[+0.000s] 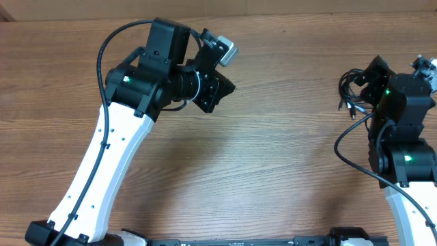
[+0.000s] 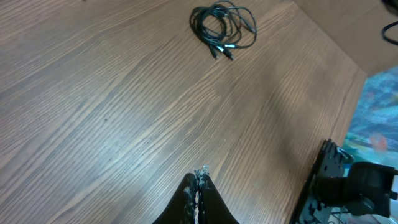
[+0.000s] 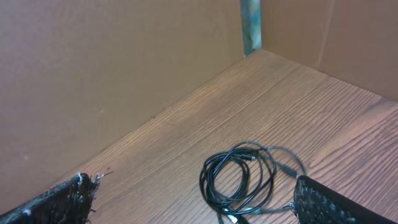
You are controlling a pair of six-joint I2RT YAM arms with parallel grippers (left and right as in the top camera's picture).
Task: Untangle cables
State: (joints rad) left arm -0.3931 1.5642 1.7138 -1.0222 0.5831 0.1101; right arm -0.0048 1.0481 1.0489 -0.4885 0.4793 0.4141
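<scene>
Black thin cables coiled in a loose bundle on the wooden tabletop at three o'clock, right end effector spread wide over them, left end effector pinched closed on nothing, well apart toward twelve o'clock

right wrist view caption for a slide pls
Open right gripper poised over tangled black cables on a wooden table.

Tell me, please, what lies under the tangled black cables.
Only the brown wooden tabletop shows beneath the thin black tangled cables and through their loops; the strands cover the wood directly below.
</scene>
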